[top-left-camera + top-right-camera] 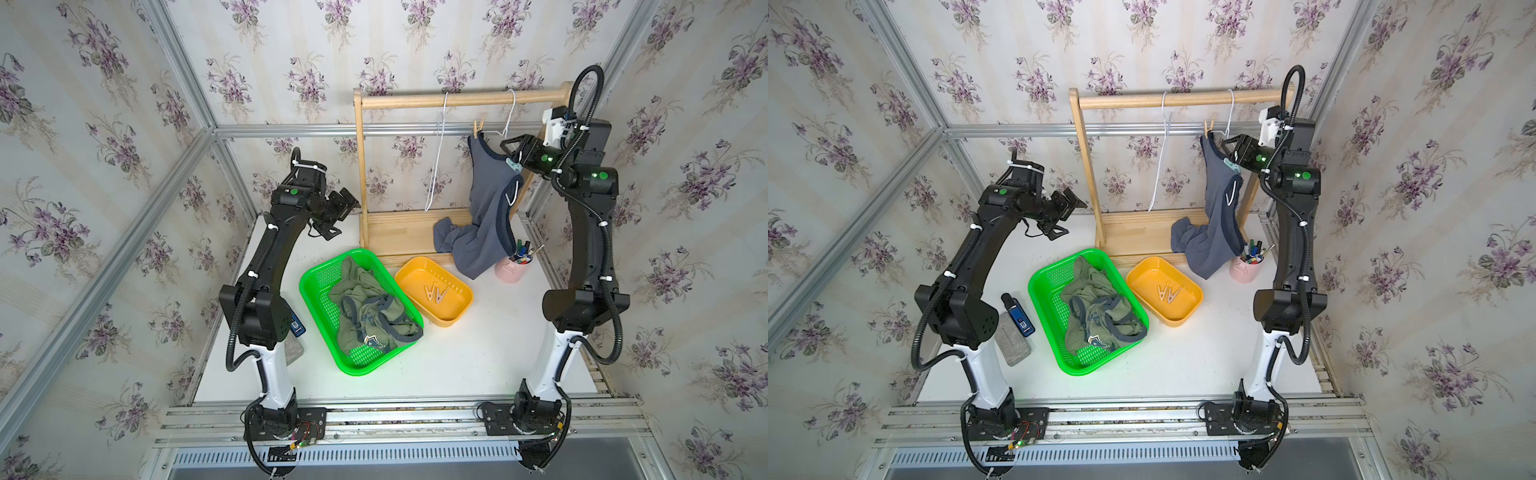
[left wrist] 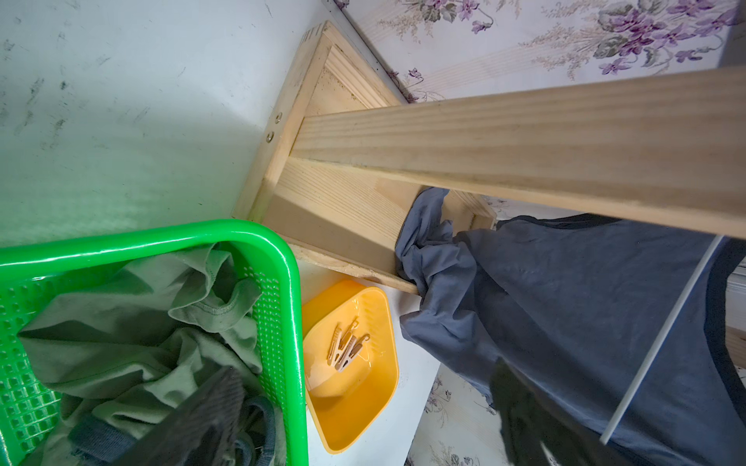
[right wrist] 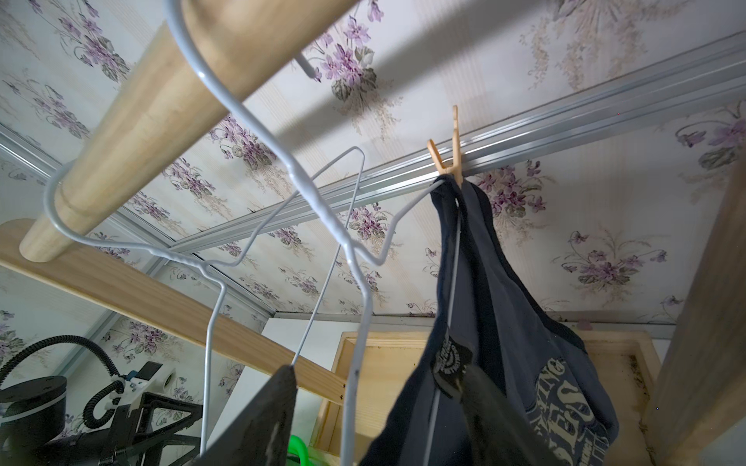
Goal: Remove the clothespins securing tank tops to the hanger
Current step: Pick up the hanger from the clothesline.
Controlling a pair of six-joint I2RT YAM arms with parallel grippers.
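- Violet-flowered wallpaper lines the walls around a white tabletop (image 1: 457, 365); a wooden rack (image 1: 457, 101) stands at the table's 12 to 1 o'clock.
- Right gripper (image 1: 510, 150) is raised at 1 o'clock beside the rack's end post. Its fingers (image 3: 262, 415) are spread, with the wire of the loaded hanger (image 1: 509, 116) and the shirt's shoulder between them.
- Mint-green clothespin (image 1: 514, 165) sits on navy trim at the gripper's 6 o'clock, just beside it. I cannot tell whether a finger touches it.
- Wooden clothespin (image 1: 479, 123), tan and upright, pinches the other strap to the hanger at the gripper's 10 o'clock.
- Slate-blue tank top (image 1: 486, 199) has navy edging and shows cream lettering in the right wrist view. It hangs crooked, and its hem is bunched on the rack's base and the table.
- Bare hanger (image 1: 436, 166) hangs at 12 o'clock.
- Pink cup (image 1: 511, 270) of pens stands at 2 o'clock, against the hem.
- Yellow tray (image 1: 453, 307) near the centre holds loose clothespins (image 1: 435, 292), all wooden.
- Green basket (image 1: 316, 291) at the tray's 9 o'clock holds the crumpled olive tank top (image 1: 365, 311), its navy trim and chest print showing.
- Left gripper (image 1: 338, 216) hangs at 10 o'clock, its jaws wide apart and holding nothing.
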